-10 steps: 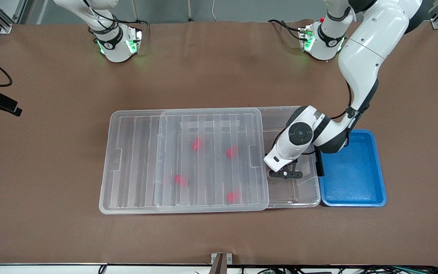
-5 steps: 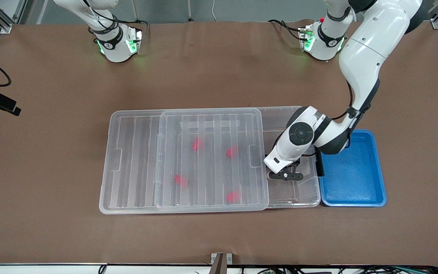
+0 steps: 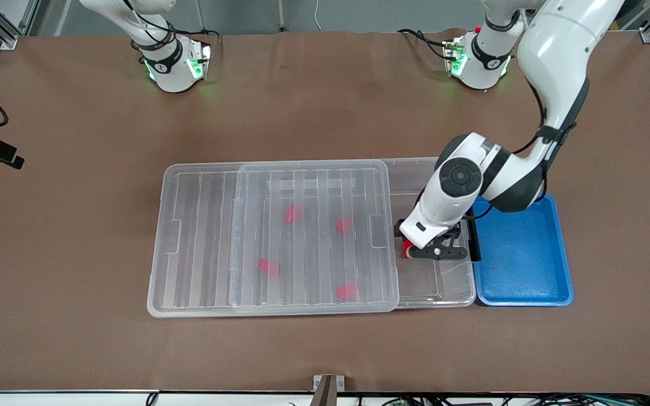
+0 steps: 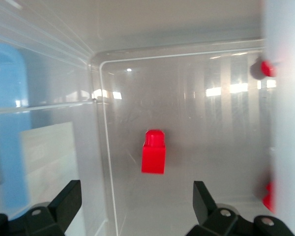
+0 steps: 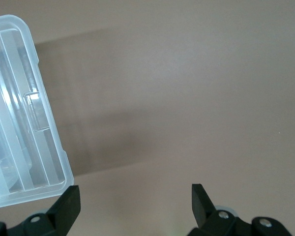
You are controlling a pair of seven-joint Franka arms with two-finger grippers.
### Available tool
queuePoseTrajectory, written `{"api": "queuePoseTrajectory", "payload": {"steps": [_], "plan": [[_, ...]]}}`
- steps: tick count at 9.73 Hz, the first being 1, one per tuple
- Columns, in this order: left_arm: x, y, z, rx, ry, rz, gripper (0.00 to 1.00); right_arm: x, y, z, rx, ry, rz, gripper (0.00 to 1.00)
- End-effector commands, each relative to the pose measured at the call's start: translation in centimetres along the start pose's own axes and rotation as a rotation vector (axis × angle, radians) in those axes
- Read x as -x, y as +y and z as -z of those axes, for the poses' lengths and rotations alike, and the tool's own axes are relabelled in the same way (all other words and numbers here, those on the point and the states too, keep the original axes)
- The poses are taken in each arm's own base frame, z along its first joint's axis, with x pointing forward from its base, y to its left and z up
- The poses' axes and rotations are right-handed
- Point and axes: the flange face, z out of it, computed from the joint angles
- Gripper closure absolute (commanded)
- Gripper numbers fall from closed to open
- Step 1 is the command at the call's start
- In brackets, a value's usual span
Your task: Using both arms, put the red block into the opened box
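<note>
My left gripper [image 3: 437, 252] gapes empty over the box [image 3: 443, 282] — red block [image 4: 153, 152] delivered; right gripper [image 5: 132, 209] waits, wide.

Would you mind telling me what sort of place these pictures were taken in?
Probably a robotics lab: two white arms bolted to a brown-covered table, aluminium framing at its corners, and a clear box holding red blocks.

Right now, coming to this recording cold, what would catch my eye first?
The left gripper hangs open over the uncovered end of the box, a red block lying free on the box floor under it. The ribbed lid is slid toward the right arm's end, with more red blocks showing through it. A blue tray sits beside the box.
</note>
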Motion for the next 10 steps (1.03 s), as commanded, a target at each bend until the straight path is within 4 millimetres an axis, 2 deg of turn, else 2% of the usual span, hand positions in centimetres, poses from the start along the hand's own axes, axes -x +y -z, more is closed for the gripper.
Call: {"api": "queuePoseTrajectory", "payload": {"steps": [1, 2, 3, 4, 5, 6, 7, 8, 10], "plan": [[1.7, -1.2, 5.1, 0.027, -0.030, -0.008, 0.00, 0.5, 0.2, 0.2, -0.014, 0.000, 0.010, 0.00], [1.6, -3.6, 8.3, 0.038, -0.029, -0.008, 0.00, -0.1, 0.0, -0.1, -0.014, 0.018, 0.014, 0.00], [1.5, -6.2, 11.2, 0.075, -0.026, -0.014, 0.00, -2.2, -0.8, -2.4, -0.011, 0.031, 0.046, 0.00], [1.6, -9.6, 14.4, 0.103, -0.021, -0.012, 0.00, -4.9, -1.9, -6.1, -0.004, 0.030, 0.127, 0.16], [1.9, -13.1, 17.5, 0.119, -0.006, -0.010, 0.00, -7.5, -3.5, -10.9, -0.006, 0.011, 0.237, 0.53], [2.3, -16.9, 21.0, 0.113, 0.046, -0.025, 0.00, -9.2, -5.1, -14.9, -0.036, 0.002, 0.325, 0.82], [3.4, -19.6, 23.7, 0.099, 0.066, -0.006, 0.00, -10.1, -6.4, -18.5, -0.067, -0.025, 0.339, 0.98], [4.4, -22.1, 25.6, 0.091, 0.067, 0.034, 0.00, -10.3, -8.9, -21.9, -0.142, -0.070, 0.347, 1.00], [7.2, -25.4, 28.9, 0.071, 0.048, 0.081, 0.00, -10.4, -12.9, -25.6, -0.168, -0.092, 0.400, 1.00]]}}
